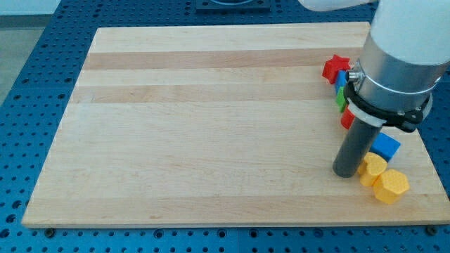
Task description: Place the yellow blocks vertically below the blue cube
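Observation:
The blue cube [385, 147] lies near the board's right edge. Two yellow blocks sit just below it: a yellow block [373, 169] touching its lower left, and a yellow hexagonal block [390, 186] lower right of that. My tip [346, 171] rests on the board right at the left side of the upper yellow block, lower left of the blue cube.
A red star block [335, 67] sits at the upper right of the wooden board [211, 126]. Below it, partly hidden by the arm [397, 63], are bits of a blue block [342, 78], a green block [340, 98] and a red block [346, 119].

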Available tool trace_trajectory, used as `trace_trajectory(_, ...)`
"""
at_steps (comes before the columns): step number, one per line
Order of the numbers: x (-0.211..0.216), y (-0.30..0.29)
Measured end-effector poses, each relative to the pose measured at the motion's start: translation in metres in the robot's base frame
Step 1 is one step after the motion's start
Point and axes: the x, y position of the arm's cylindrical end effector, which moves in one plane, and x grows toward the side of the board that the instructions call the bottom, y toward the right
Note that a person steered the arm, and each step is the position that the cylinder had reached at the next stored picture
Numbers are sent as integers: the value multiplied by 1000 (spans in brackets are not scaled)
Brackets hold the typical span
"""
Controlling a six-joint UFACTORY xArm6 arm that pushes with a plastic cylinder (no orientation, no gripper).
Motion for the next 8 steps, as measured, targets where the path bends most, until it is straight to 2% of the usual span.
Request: trace_trajectory(8,15,21)
